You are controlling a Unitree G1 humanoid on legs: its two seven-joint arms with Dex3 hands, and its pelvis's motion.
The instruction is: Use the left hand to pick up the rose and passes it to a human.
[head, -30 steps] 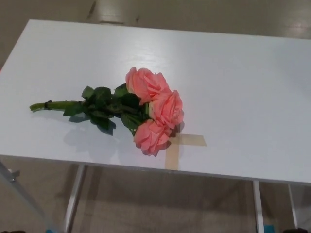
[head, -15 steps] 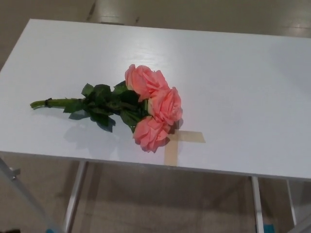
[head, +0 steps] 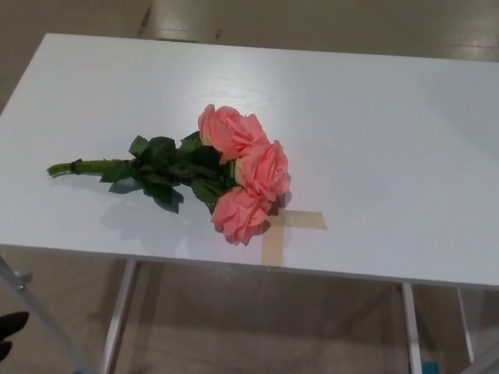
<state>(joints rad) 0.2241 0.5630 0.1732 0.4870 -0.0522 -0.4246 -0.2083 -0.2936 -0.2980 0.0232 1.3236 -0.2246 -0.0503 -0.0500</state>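
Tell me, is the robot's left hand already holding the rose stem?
No, the rose lies alone on the white table, and nothing touches its green stem.

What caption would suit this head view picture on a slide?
Bunch of three pink roses lying on a white table, blooms over a tan tape cross, stems pointing left; left hand barely in view.

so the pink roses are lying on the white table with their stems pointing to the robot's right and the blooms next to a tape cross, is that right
Not quite. The head view shows the stems pointing to the robot's left, not its right. The rest holds: the pink roses lie on the white table, with the blooms next to the tape cross.
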